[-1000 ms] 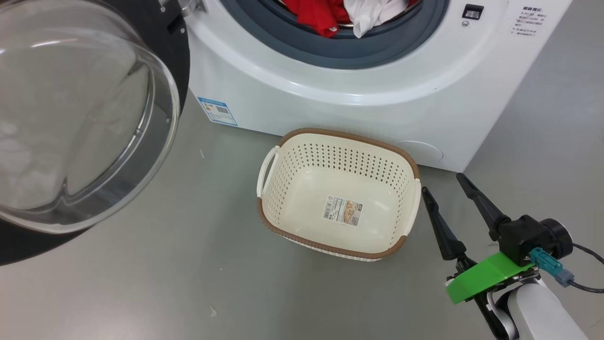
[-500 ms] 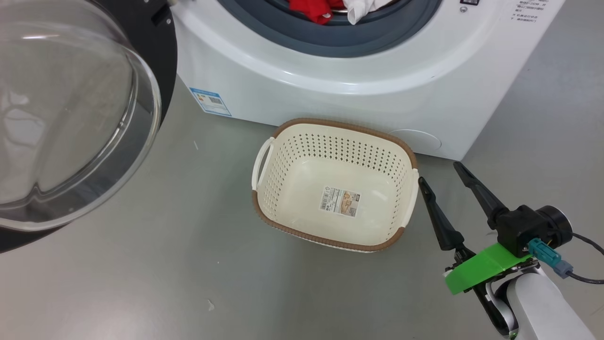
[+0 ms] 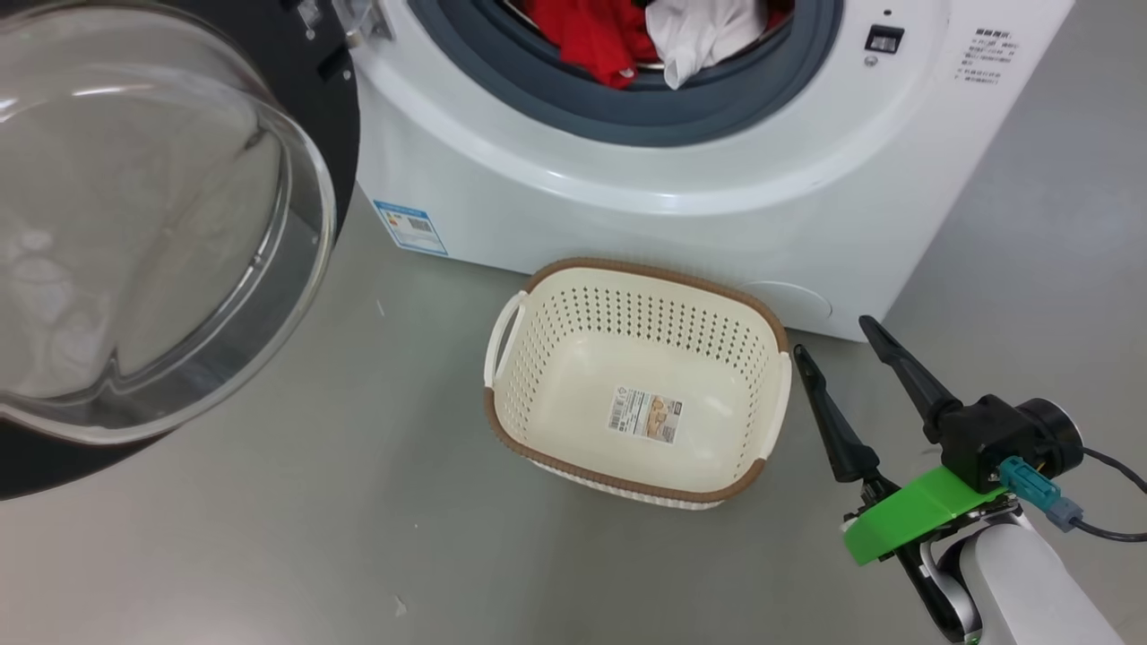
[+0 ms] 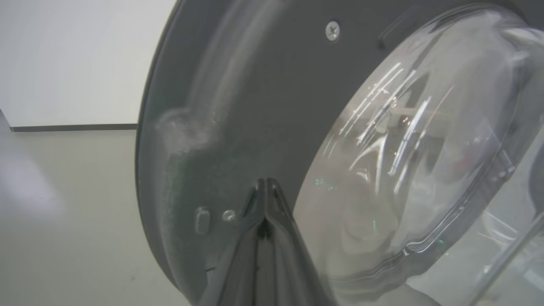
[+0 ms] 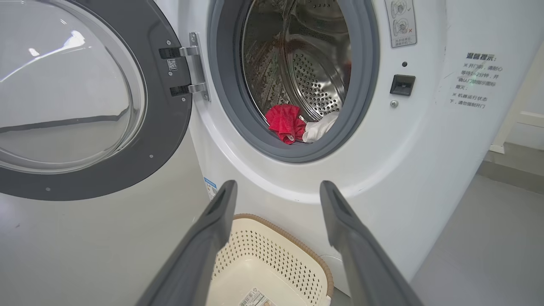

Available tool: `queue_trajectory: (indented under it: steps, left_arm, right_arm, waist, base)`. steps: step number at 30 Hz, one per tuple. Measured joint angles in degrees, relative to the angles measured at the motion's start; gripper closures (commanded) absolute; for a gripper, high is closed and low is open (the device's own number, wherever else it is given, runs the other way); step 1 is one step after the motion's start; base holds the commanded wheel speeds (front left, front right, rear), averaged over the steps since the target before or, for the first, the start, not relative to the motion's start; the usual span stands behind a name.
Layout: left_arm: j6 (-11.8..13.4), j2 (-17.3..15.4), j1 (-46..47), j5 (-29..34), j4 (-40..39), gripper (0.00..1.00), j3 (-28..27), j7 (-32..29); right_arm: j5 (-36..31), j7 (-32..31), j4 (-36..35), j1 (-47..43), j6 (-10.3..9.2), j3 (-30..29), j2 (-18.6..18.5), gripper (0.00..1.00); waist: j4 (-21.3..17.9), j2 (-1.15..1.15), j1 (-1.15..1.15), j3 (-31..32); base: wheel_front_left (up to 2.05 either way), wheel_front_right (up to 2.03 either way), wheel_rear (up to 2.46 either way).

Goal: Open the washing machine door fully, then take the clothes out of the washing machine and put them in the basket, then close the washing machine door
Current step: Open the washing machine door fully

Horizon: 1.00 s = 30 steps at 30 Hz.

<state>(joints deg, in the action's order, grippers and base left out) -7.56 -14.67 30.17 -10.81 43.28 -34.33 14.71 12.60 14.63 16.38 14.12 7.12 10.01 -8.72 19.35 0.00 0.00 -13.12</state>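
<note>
The washing machine (image 3: 627, 188) (image 5: 403, 161) stands with its door (image 3: 152, 224) (image 5: 85, 97) swung wide to the left. Red and white clothes (image 3: 645, 36) (image 5: 297, 125) lie at the drum's mouth. In front of the machine, the cream basket (image 3: 502, 358) (image 5: 272, 263) sits on the floor with nothing in it. My right gripper (image 3: 833, 336) (image 5: 276, 191) hovers open just right of the basket, fingers pointing at the machine. My left gripper (image 4: 265, 183) is shut, its tips against the door's dark inner rim (image 4: 238, 127) beside the glass bowl.
Grey floor (image 3: 314, 502) spreads around the basket and under the door. A white wall with a dark skirting (image 4: 72, 126) lies beyond the door. The machine's right side has warning labels (image 5: 476, 80) and a latch slot (image 5: 402, 84).
The head camera has shifted, dipping and coming back, so the whole picture slid. The door, basket and right gripper keep the same places relative to each other.
</note>
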Motion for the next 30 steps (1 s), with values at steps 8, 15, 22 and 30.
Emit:
queue_trajectory:
  steps: [8, 15, 22, 30]
  left_arm:
    - [0.0, 3.1, -6.2, -2.0, -4.6, 0.65, 4.0, 0.0]
    - [0.0, 5.4, -13.0, -3.2, -10.4, 0.0, 6.8, 0.0]
    - [0.0, 7.4, -19.5, -3.2, -16.6, 0.0, 10.2, 0.0]
    - [0.0, 8.3, -24.8, -4.0, -23.8, 0.0, 17.6, 0.0]
  right_arm:
    - [0.6, 0.0, 0.2, -2.6, 0.0, -0.1, 0.5, 0.0]
    - [1.8, 0.0, 0.2, -5.2, 0.0, -0.7, 1.2, 0.0]
    - [2.0, 0.0, 0.1, -7.3, 0.0, -1.9, 1.8, 0.0]
    - [2.0, 0.0, -0.2, -8.3, 0.0, -3.3, 2.2, 0.0]
  waist:
    - [0.6, 0.0, 0.0, 3.0]
    - [0.6, 0.0, 0.0, 5.9]
    - [-0.1, 0.0, 0.0, 8.0]
    - [-2.6, 0.0, 0.0, 8.8]
  base:
    - [0.0, 0.0, 0.0]
    - [0.0, 0.0, 0.0]
    - [0.0, 0.0, 0.0]
    - [0.0, 0.0, 0.0]
